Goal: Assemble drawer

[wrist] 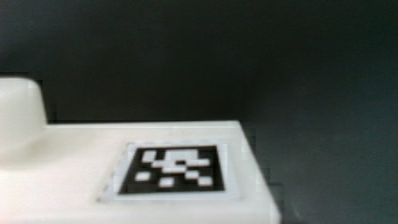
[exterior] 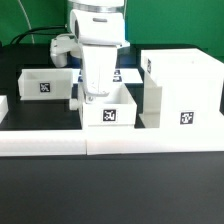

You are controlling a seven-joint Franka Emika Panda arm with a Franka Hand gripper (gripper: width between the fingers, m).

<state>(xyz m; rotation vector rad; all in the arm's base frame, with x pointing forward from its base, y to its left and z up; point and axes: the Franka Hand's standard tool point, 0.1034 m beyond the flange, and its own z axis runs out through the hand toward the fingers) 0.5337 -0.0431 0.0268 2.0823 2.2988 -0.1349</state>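
The middle tray point(exterior: 108, 110) is a shallow white box with a square tag on its front wall. It stands just behind the border wall. My gripper point(exterior: 86, 99) reaches down at this tray's left wall, and the fingertips are out of sight. The wrist view is blurred. It shows a white tray surface point(wrist: 107, 150) with a tag point(wrist: 178, 168) close below the camera and a rounded white part point(wrist: 18, 110) beside it, with no fingers in sight. A second tray point(exterior: 45, 82) lies to the exterior view's left. The tall housing point(exterior: 180, 88) stands to the right.
The long low white border wall point(exterior: 110, 142) runs across the front of the black table. The housing stands close to the middle tray's right side. The marker board point(exterior: 132, 75) lies behind the gripper.
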